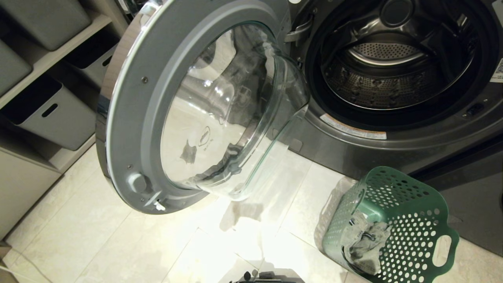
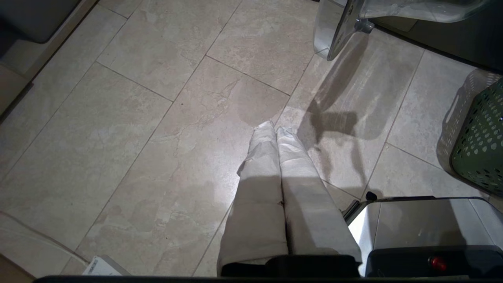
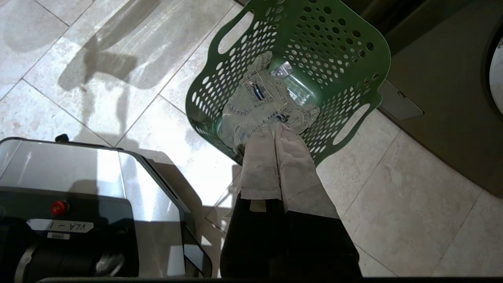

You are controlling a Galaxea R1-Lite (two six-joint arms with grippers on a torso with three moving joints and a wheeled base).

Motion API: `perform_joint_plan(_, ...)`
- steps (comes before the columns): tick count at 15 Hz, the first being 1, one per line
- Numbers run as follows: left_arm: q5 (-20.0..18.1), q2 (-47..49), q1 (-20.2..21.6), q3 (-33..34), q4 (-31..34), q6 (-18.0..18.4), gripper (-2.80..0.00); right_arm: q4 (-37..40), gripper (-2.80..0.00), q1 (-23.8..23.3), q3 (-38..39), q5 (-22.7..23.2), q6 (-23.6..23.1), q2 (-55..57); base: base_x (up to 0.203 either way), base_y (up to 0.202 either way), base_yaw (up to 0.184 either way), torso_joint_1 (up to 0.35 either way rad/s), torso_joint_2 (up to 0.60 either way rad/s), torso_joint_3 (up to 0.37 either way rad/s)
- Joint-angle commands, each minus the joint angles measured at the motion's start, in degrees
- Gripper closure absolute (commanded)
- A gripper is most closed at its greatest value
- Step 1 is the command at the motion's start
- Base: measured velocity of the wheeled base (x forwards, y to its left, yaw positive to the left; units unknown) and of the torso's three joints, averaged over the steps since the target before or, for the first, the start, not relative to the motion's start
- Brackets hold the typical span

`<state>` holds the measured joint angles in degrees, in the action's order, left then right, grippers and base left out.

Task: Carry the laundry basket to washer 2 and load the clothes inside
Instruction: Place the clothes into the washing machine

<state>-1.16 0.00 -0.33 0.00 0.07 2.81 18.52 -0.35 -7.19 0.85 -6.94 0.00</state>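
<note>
On floor by 1 open washer [image 1: 393,78], 1 basket [image 1: 397,224] w/ 1 garment [image 1: 365,243], both claws [image 2: 275,127] [image 3: 275,129] pinched tight, empty.

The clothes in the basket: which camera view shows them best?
The right wrist view: it looks straight down into the laundry basket at the clothes. The head view shows them smaller, crumpled. The left wrist view shows only the basket's outer wall, no clothes.

Both grippers [image 2: 276,131] [image 3: 275,131]: fingers wrapped in whitish cloth tape, black wrist housings. Base [image 3: 78,177]: glossy silver-grey top, red button [image 3: 59,207].
</note>
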Motion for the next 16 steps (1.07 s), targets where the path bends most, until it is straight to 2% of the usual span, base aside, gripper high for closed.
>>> perform_joint_plan(1, 0.0, 0.1, 0.0, 0.1, 0.0, 0.0, 0.00, 0.1, 0.00, 0.0, 0.1, 0.0, -0.1, 0.1, 0.000, 0.000, 0.000, 0.000, 0.00, 0.000)
perform_joint_plan(16, 0.2, 0.1, 0.0, 0.1, -0.2, -0.7, 0.00, 0.1, 0.00, 0.0, 0.0, 0.0, 0.1, 0.1, 0.000, 0.000, 0.000, 0.000, 0.00, 0.000)
